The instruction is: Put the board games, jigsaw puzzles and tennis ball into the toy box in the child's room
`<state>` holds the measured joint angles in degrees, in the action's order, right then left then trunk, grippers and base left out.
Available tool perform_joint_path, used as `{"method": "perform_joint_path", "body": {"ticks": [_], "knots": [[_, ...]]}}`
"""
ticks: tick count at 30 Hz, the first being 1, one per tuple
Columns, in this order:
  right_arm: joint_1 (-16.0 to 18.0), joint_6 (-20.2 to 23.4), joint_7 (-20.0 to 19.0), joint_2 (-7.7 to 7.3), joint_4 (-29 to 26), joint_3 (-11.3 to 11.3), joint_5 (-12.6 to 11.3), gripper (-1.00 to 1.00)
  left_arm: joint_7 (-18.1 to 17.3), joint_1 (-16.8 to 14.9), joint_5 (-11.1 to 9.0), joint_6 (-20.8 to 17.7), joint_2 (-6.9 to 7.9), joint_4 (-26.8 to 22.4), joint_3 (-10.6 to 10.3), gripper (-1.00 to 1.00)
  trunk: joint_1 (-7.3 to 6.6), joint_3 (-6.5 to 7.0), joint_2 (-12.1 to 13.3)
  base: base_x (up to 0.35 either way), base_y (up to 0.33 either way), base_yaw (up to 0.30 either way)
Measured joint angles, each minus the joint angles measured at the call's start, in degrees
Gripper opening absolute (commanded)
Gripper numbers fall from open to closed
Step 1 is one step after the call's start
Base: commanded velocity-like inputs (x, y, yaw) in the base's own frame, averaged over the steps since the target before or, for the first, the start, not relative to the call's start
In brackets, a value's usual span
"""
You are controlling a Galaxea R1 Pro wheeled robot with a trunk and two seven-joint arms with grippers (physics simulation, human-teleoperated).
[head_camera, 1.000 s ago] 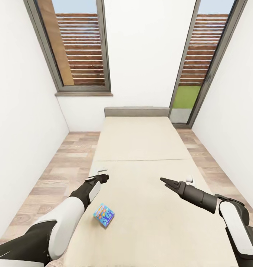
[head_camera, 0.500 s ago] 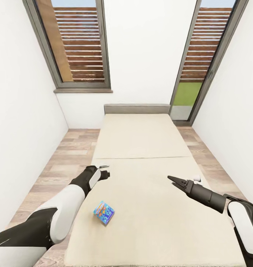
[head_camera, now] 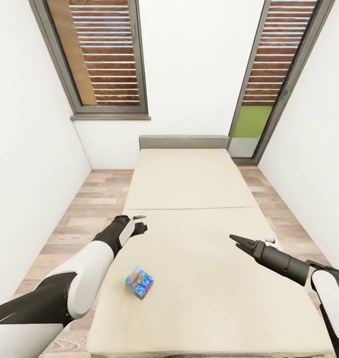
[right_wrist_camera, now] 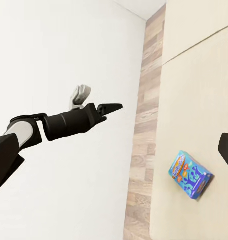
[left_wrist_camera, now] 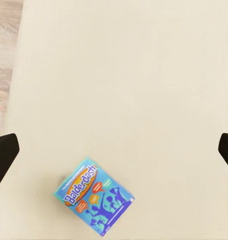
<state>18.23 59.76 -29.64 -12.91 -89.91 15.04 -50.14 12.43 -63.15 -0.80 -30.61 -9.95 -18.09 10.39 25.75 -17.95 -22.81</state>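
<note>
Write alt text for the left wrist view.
A light-blue board game box with an orange "Balderdash" logo lies flat and askew on a beige bed. Dark fingertips sit far apart at opposite edges; wood floor shows beside the bed.

Bed layout, taken from the board game as landmark

The board game (head_camera: 139, 281) lies flat on the bed (head_camera: 199, 278), near the bed's left edge and toward its foot. The left gripper (head_camera: 139, 224) hangs beyond the game, toward the headboard (head_camera: 183, 142). The right gripper (head_camera: 237, 240) hangs well apart to the game's right. Floor (head_camera: 85, 209) runs along the bed's left side, just left of the game.
</note>
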Motion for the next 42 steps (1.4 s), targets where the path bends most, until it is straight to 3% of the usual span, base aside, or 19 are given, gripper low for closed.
{"method": "perform_joint_path", "body": {"ticks": [8,42], "knots": [[0.0,0.0,0.1,-0.01,0.0,0.1,0.0,1.0,0.8,-0.2,0.1,3.0,0.0,0.0,-0.2,1.0,0.0,-0.76,0.0,0.0,0.0,0.0],[0.0,0.0,0.3,0.06,0.0,0.2,0.0,1.0,0.8,-0.2,0.3,3.3,0.04,-0.3,-0.3,1.0,0.0,-3.97,0.0,0.0,0.0,0.0]]}}
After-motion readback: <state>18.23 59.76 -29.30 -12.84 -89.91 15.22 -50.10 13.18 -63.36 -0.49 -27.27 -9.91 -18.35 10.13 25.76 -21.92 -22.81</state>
